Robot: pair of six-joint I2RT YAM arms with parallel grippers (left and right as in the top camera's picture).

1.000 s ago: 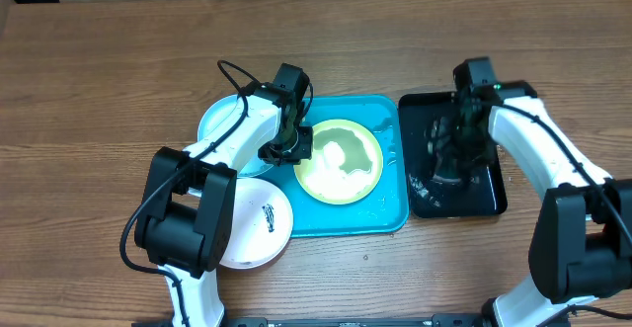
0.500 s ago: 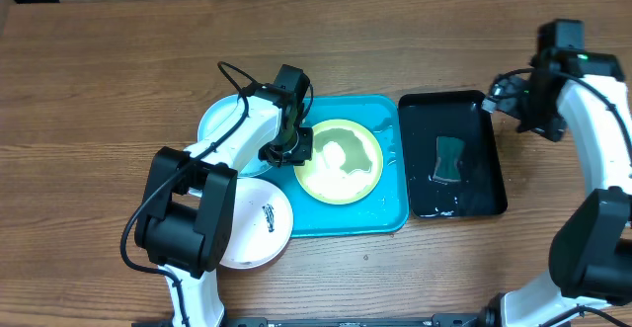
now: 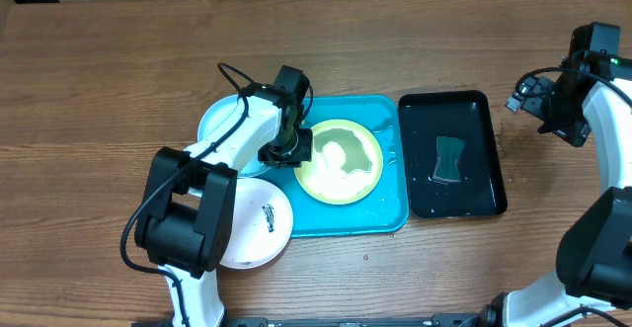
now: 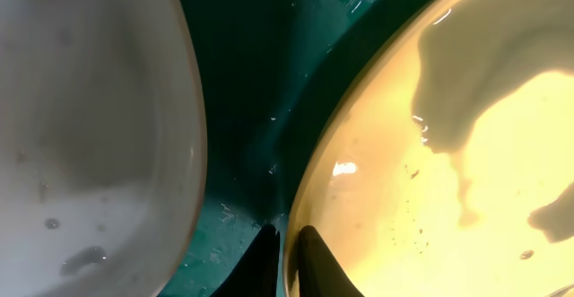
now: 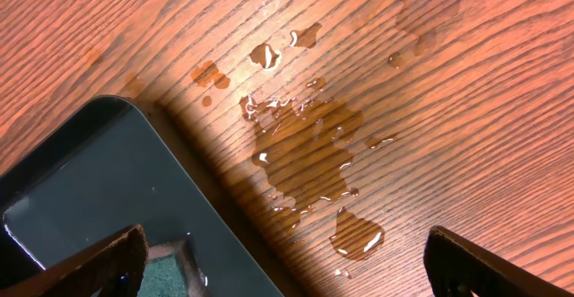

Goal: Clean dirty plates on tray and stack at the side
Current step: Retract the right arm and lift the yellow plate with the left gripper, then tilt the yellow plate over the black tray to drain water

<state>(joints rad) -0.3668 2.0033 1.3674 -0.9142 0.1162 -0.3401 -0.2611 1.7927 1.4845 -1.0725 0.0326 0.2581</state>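
Left gripper (image 4: 288, 248): clenched on the left rim of the lime green round plastic plate (image 3: 340, 160); in the left wrist view one dark fingertip sits on each side of the rim.
Right gripper (image 5: 285, 248): released, fingers spread wide, holding nothing, above the wooden table (image 3: 118, 60) to the right of the glossy black rectangular tray (image 3: 423, 120).
Lime green plate: lies flat in the middle of the turquoise rectangular plastic tray (image 3: 380, 218), its surface wet with pale liquid.
Light blue round plastic plate (image 3: 219, 122): on the table at the tray's upper-left corner, partly covered by the left arm.
White round plastic plate (image 3: 259, 226): on the table at the tray's lower-left corner, with a dark smear on it.
Black tray: just right of the turquoise tray, wet, with a green sponge (image 3: 450, 159) lying in it.
Water puddle (image 5: 309, 153): on the bare wood beside the black tray's corner.
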